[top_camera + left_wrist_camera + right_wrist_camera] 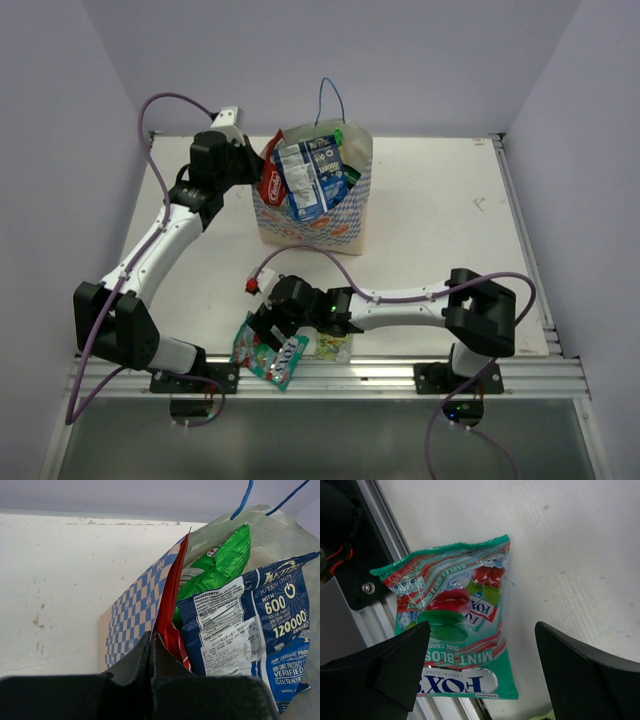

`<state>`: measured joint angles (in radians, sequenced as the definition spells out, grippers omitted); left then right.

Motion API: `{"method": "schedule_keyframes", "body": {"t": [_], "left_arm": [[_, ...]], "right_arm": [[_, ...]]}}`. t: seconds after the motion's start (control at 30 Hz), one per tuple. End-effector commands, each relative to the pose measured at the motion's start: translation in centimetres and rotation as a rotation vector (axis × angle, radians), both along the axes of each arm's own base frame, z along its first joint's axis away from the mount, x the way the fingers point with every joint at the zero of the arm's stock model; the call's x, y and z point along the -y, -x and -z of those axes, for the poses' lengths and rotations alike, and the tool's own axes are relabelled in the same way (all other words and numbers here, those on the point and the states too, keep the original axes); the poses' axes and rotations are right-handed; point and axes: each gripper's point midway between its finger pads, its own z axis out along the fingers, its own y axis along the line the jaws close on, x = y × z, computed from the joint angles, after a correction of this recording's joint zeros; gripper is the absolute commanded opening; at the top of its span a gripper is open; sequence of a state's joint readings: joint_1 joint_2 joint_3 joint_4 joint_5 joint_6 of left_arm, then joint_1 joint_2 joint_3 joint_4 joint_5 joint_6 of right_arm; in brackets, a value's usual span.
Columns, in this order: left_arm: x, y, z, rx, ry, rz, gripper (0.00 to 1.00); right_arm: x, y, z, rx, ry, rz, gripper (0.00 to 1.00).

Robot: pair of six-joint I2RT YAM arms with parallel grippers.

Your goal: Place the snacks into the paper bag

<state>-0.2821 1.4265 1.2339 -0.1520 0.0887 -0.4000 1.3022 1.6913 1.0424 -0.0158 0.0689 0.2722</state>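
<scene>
Setting: plain white table [440, 230] boxed in by pale lilac walls [400, 60], with an aluminium rail [400, 375] running along the near edge where both arms are bolted on.

Right gripper [482, 625]: fingers spread wide and holding nothing. It hangs low over the near edge of the table, pointing down.

Candy packet [455, 630]: a Fox's "Mint Blossom" pack, green and red. It lies flat directly under the right gripper's open fingers, with its near end poking out over the rail.

Sachet [335, 347]: a tiny yellow-green thing lying just right of the candy packet, also at the near edge. It's too small to read.

Left gripper [151, 642]: fingers pressed together, up against the left rim of the paper bag at the foot of the red packet. Can't tell whether any paper or foil is actually nipped between them.

Red packet [170, 610]: stands on edge inside the bag, tight against the left wall, and pokes up past the rim.

Blue packet [260, 630]: potato chips, nutrition panel facing up. It sticks out of the bag's mouth just right of the red one.

Green packet [225, 560]: tucked behind the blue one, deeper in the bag.

Paper bag [135, 615]: tan kraft with a blue-white checkered band, standing upright at the far middle of the table, well apart from the candy packet and sachet.
</scene>
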Motion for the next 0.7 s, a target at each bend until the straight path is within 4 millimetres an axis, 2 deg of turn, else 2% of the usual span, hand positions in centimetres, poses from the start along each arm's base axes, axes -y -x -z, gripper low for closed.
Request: {"method": "schedule_keyframes", "body": {"t": [0.0,0.07,0.17,0.2,0.3,0.33,0.4,0.47,0.6,0.67], "left_arm": [[-0.3,0.3,-3.9,0.112,0.004,0.000,0.00],[-0.3,0.4,-3.9,0.113,0.003,0.001,0.00],[-0.4,0.4,-3.9,0.114,0.003,-0.002,0.00],[-0.3,0.4,-3.8,0.112,0.002,0.000,0.00],[-0.4,0.4,-3.9,0.114,0.003,-0.002,0.00],[-0.4,0.4,-3.8,0.112,0.002,-0.002,0.00],[-0.4,0.4,-3.8,0.112,0.002,-0.002,0.00],[-0.4,0.4,-3.9,0.113,0.002,-0.002,0.00],[-0.6,0.3,-3.9,0.121,-0.003,-0.011,0.00],[-0.5,0.2,-3.7,0.118,-0.003,-0.008,0.00]], "right_arm": [[-2.6,1.6,-0.6,-0.058,-0.083,-0.042,0.89],[-2.6,1.7,0.1,-0.066,-0.069,-0.042,0.89],[-2.7,3.0,0.7,-0.102,-0.060,-0.079,0.82],[-2.7,3.1,0.7,-0.106,-0.056,-0.083,0.72],[-2.7,3.4,1.4,-0.118,-0.039,-0.090,0.63],[-2.7,3.5,1.5,-0.121,-0.035,-0.093,0.55],[-2.7,3.5,1.7,-0.123,-0.028,-0.090,0.49],[-2.6,3.6,1.8,-0.124,-0.025,-0.092,0.47],[-2.7,3.5,2.1,-0.127,-0.015,-0.089,0.53],[-2.7,3.4,2.3,-0.123,-0.003,-0.090,0.51]]}}
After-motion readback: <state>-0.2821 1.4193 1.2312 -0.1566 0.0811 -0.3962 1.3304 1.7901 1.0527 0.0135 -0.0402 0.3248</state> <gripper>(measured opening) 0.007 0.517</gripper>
